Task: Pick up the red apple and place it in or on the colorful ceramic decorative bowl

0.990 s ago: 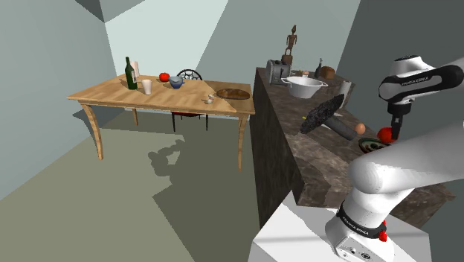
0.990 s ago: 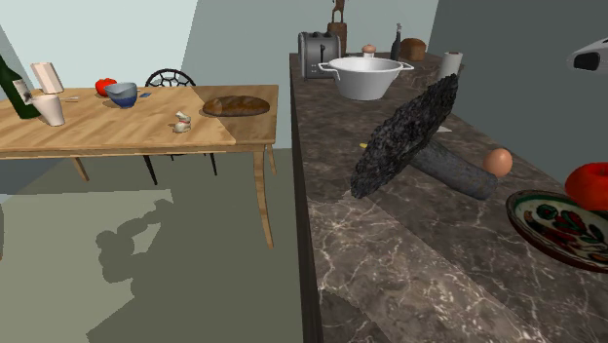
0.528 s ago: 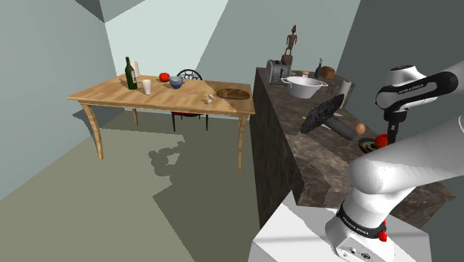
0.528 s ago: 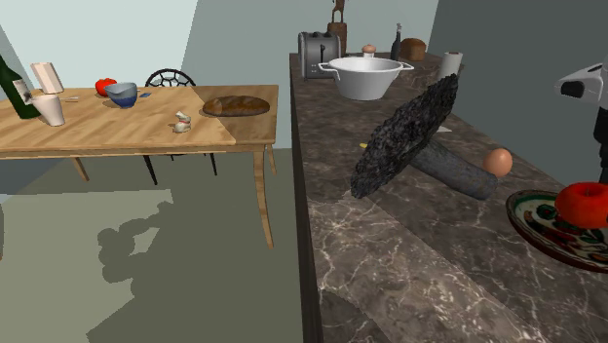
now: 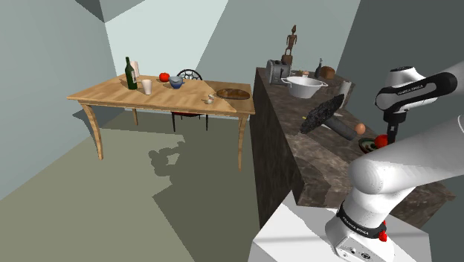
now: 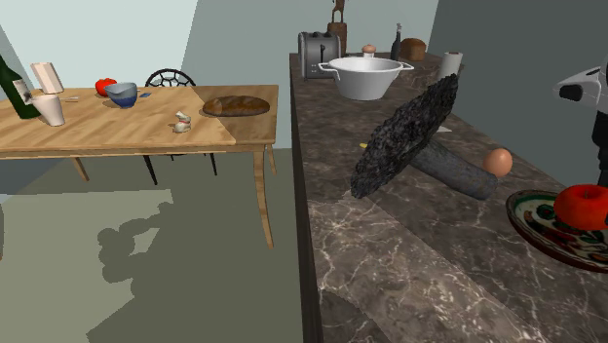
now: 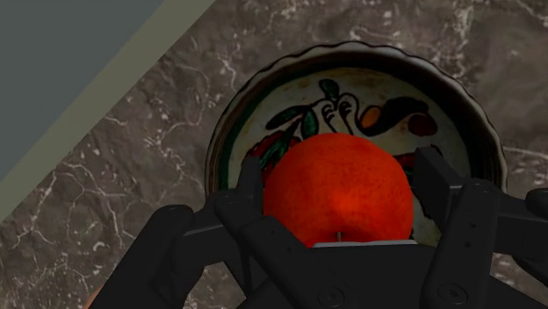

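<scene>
Shoulder view, from its left: wooden table well off at 9 o'clock, not involved. Dark marbled surface runs down the right half.

Second exterior view, left to right along that surface:
- Egg sits near the painted bowl, at about 11 o'clock from it and apart.
- Red apple sits over about the middle of the bowl, low inside the rim.
- Its underside overlaps the painted inside, so it looks set down or very nearly. Actual contact cannot be confirmed.

Wrist view:
- End effector is grasping the apple, one black finger pressed to each flank.
- The apple lies dead ahead of the hand, between the fingers, with the bowl's rim ringing it on all sides that show.
- The apple is round with no long axis to mind. A small stem mark faces back toward the hand.

Judgement: the key relation is straight down, apple over bowl floor with no sideways offset to correct. The next move calls for letting go and lifting straight away.

View differences:
- The wrist view gives centring and finger contact but no height.
- The second exterior view gives height but not the fingers.
- In the shoulder view the arm covers much of the bowl.
</scene>
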Controlling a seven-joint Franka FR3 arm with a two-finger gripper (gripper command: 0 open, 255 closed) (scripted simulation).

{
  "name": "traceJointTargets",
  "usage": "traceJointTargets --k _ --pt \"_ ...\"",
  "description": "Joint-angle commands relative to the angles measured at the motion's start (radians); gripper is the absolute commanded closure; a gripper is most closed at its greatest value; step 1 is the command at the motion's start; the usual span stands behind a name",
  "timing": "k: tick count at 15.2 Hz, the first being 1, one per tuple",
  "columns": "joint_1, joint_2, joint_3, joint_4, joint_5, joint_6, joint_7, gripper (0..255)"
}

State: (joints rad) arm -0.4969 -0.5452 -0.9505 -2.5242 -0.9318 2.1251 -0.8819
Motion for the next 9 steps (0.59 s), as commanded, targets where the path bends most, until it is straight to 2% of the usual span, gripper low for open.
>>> traceJointTargets --k 1,6,9 --pt "0.0 0.0 0.0 0.0 0.0 0.0 0.0 0" --pt "0.0 0.0 0.0 0.0 0.0 0.0 0.0 0" --pt "-0.015 -0.068 0.094 0.031 0.043 -0.118 -0.011 0"
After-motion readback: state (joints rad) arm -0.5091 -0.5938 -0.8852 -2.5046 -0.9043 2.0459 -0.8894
